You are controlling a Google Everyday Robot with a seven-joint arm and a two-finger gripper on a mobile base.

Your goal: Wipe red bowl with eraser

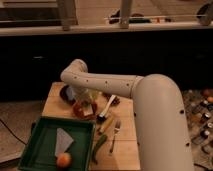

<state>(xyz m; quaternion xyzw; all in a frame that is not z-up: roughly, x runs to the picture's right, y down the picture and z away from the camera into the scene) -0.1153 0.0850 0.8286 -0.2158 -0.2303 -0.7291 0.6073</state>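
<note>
The red bowl (81, 109) sits on the wooden table (125, 150), just behind the green tray. My gripper (88, 104) hangs from the white arm and is held above the bowl. A small pale block, the eraser (90, 107), shows at the gripper's tip over the bowl's inside. The arm comes in from the right and bends at the far left above the table.
A dark round dish (66, 93) lies behind the bowl on the left. A green tray (40, 145) at front left holds a flat grey-white piece (62, 140) and an orange fruit (63, 159). A spoon (106, 110), a fork (115, 134) and a green vegetable (99, 146) lie right of the bowl.
</note>
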